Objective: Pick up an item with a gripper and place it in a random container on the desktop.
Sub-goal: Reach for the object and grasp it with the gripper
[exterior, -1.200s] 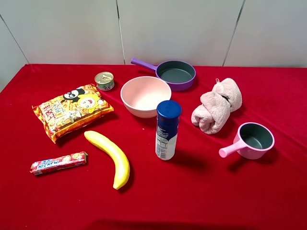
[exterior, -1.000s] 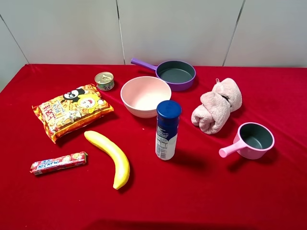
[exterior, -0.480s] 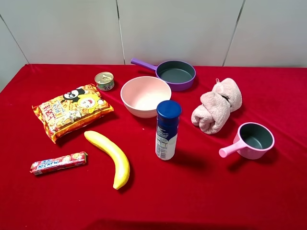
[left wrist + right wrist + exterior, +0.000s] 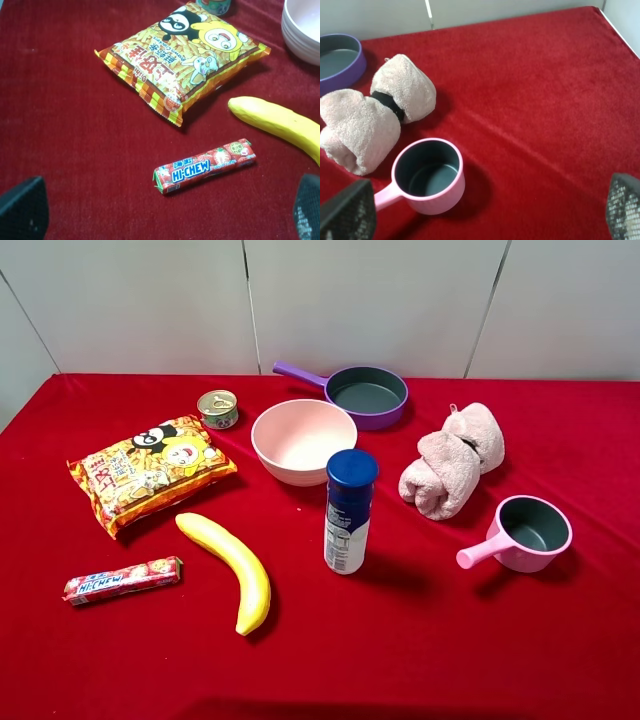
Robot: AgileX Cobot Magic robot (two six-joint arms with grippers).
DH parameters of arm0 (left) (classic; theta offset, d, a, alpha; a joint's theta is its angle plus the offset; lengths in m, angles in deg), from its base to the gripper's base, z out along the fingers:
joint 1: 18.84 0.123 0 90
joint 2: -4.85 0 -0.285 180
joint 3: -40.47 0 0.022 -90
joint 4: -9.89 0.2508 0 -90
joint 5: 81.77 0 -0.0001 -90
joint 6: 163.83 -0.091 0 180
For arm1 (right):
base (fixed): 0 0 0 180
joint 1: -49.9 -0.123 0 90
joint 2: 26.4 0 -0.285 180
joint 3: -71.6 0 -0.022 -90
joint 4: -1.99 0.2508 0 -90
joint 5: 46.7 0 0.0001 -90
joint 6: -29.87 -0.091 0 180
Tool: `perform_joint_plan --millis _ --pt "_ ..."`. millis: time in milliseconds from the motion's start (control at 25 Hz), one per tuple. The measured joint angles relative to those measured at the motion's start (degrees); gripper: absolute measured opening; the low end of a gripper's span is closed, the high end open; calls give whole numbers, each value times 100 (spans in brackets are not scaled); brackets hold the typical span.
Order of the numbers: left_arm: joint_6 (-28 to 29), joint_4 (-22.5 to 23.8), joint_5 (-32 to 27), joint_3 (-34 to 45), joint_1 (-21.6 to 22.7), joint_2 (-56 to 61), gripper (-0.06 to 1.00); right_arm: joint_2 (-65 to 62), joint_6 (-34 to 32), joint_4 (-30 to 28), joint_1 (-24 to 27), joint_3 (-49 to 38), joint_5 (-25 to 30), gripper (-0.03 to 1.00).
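We judge toppling the main risk: the bottle is tall and narrow, so a fingertip clipping it on approach could knock it onto the banana or against the pink bowl. The small pink cup looks clearly wider than the bottle, but a tilted release may upset it. The bottle stands upright mid-desktop, just in front of the bowl and well apart from the cup, with a dark blue cap and a blue-and-white label. The left gripper and right gripper both have their jaws spread wide, holding nothing.
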Motion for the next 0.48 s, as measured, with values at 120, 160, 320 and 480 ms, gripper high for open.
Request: perform_joint_plan --millis 120,160,320,480 --pt "0 0 0 0 0 0 97 0 0 0 0 0 0 69" --pt "0 0 0 0 0 0 97 0 0 0 0 0 0 69" --pt "0 0 0 0 0 0 97 0 0 0 0 0 0 69" --pt "0 0 0 0 0 0 97 0 0 0 0 0 0 69"
